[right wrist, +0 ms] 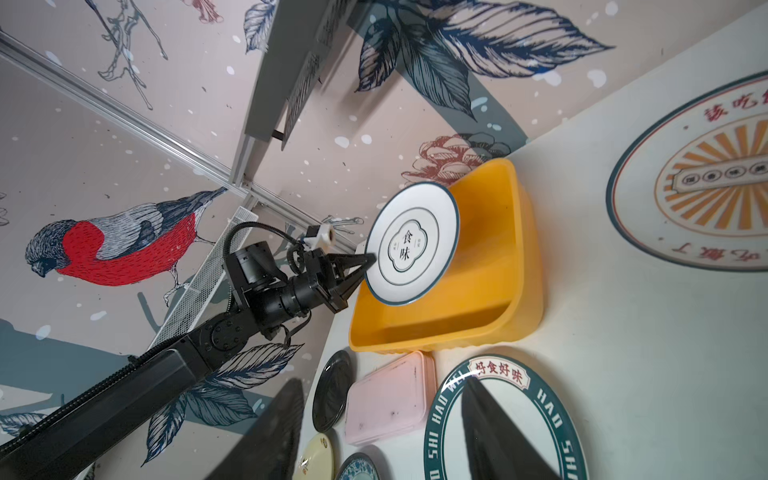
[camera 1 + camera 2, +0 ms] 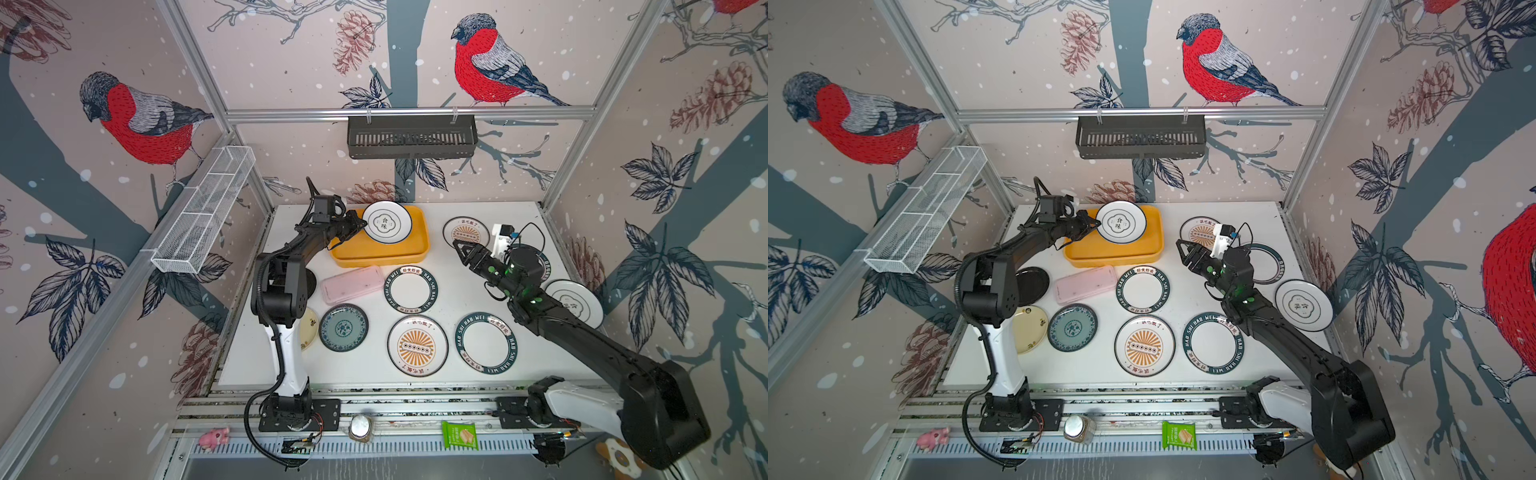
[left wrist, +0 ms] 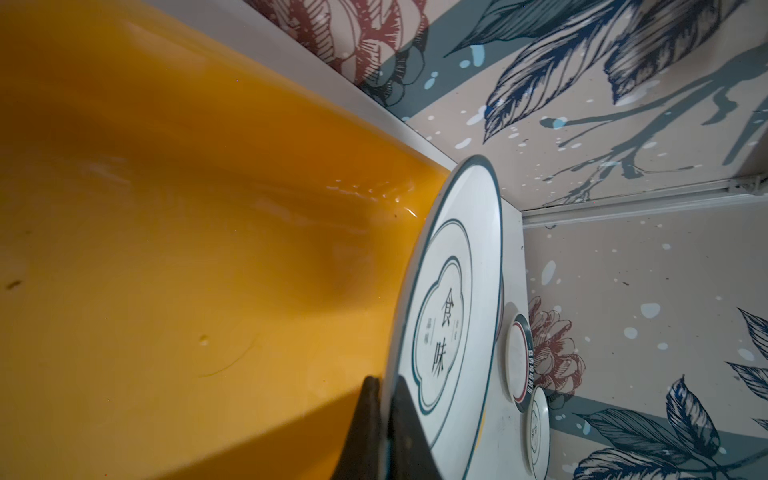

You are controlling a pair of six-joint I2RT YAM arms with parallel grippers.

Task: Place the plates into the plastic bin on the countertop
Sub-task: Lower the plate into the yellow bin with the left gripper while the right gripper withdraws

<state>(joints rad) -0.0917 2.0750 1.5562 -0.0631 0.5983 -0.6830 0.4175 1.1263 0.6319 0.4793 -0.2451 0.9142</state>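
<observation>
- Nearest us on the countertop [image 2: 457, 291], a sunburst plate [image 2: 417, 345], a lettered-rim plate [image 2: 486, 343], a teal plate [image 2: 343, 327] and a cream plate [image 2: 1029, 329] lie flat, all outside the bin.
- Further in, the right gripper [image 2: 459, 251] hovers above the table with its jaws apart and nothing between them. The wrist view shows a second lettered-rim plate [image 2: 410, 289] beyond its fingers, untouched.
- Farthest from us, the left gripper [image 2: 365, 226] is pinched together on the rim of the cloud-emblem plate [image 2: 387, 222]. It holds that plate tilted above the yellow plastic bin [image 2: 374, 249], whose floor looks bare.
- We judge this to be the delivery of the first plate, carried over the bin but not yet set down.
- The next move calls for lowering the plate until its low edge nears the bin floor, flattening it, then parting the jaws. Let go from this height, it could strike the rim or bounce out.
</observation>
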